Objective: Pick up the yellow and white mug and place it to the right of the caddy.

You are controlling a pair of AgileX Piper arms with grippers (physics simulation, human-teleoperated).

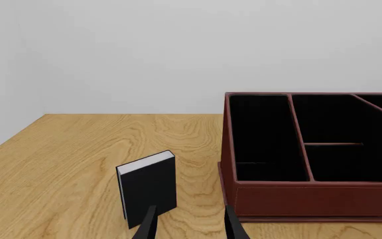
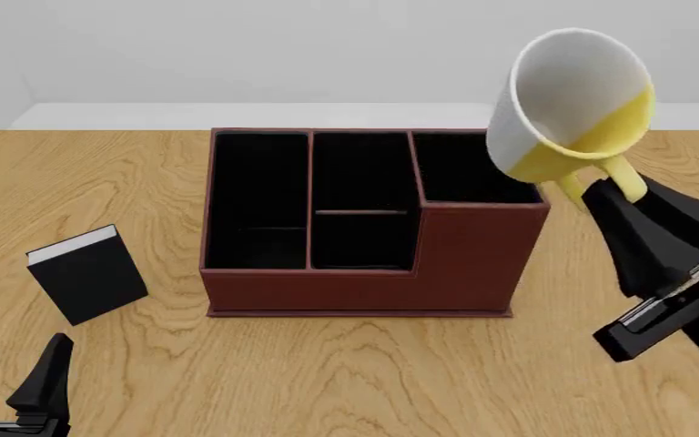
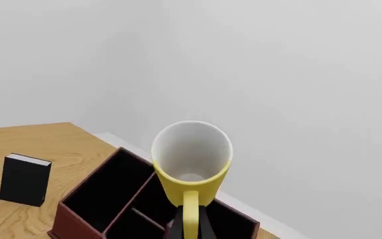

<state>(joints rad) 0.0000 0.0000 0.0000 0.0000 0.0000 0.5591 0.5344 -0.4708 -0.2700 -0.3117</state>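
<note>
Left gripper (image 2: 10, 375), book (image 2: 87, 273), caddy (image 2: 368, 223)

The left end effector (image 2: 12, 375) is matte black throughout. In the front view it shows two slim, blade-like fingers that taper to blunt tips, rising from a darker base with a thin pale line across it. In its own wrist view only the two narrow black finger ends (image 1: 149, 225) show, flat-sided and slightly wedge-shaped.

The right end effector (image 2: 601, 196) is the same matte black, with broader, angular fingers that widen toward a blocky body. That body carries a pale grey strip and a small light marking along one edge. No cables, screws or lettering can be made out on either arm.
</note>
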